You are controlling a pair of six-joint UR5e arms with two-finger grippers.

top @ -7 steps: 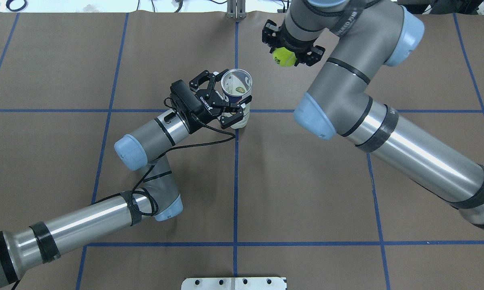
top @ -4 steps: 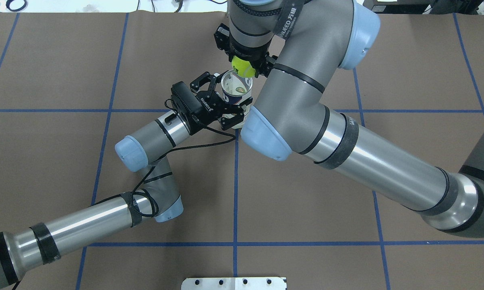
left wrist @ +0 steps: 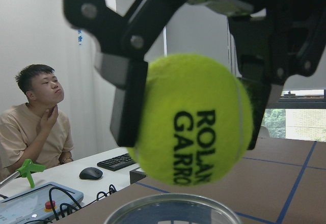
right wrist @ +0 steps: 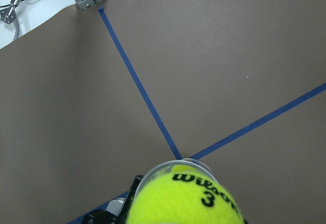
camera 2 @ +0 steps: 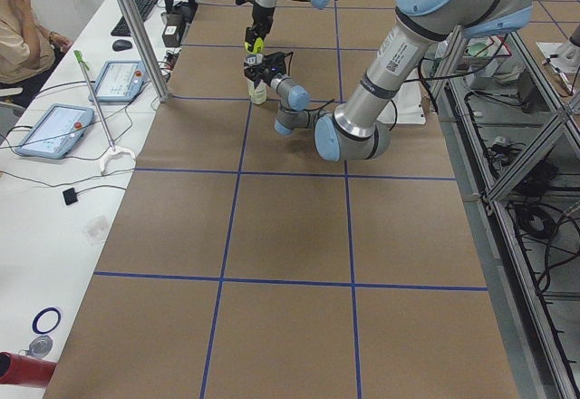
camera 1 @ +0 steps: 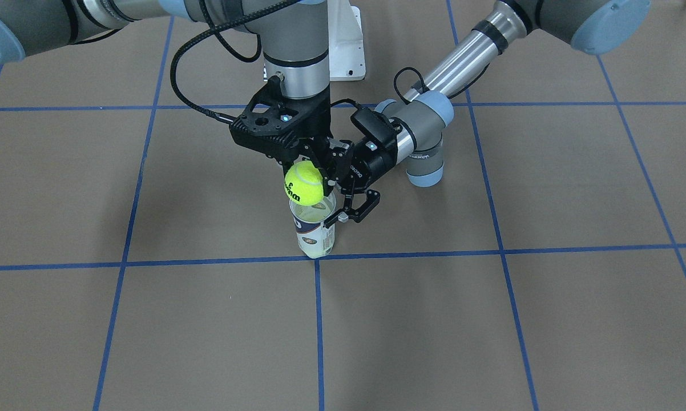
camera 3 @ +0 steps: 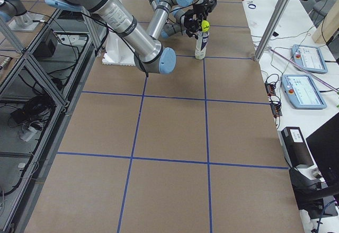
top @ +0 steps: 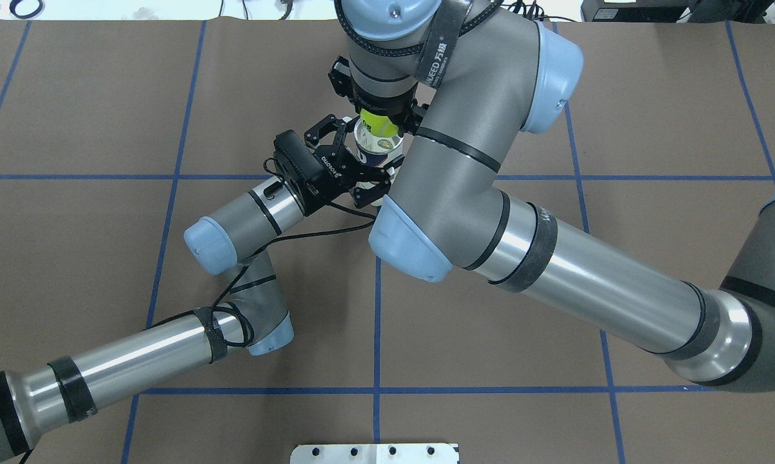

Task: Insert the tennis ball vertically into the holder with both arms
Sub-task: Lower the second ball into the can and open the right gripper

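Right gripper (camera 1: 304, 171): closed on the tennis ball (camera 1: 304, 182), which was held just above the mouth of the holder (camera 1: 315, 231).
Left gripper (top: 355, 161): open around the holder's upper part, it seemed, though partly hidden.
Holder: stood upright on the table (camera 1: 491, 319).
Risk: a ball released off-centre could be caught on the rim and bounced away.
Risk: the tube could be tipped if pushed sideways.

1. We see the right gripper (camera 1: 304, 178) pointing down, its fingers clamped on the yellow-green tennis ball (camera 1: 304, 184).
2. The ball hangs just above the mouth of the holder (camera 1: 315, 231), which stands upright on the brown table (camera 1: 491, 319) at a blue tape line.
3. The left gripper (camera 1: 343, 200) reaches in from the side, its fingers around the holder's upper part.
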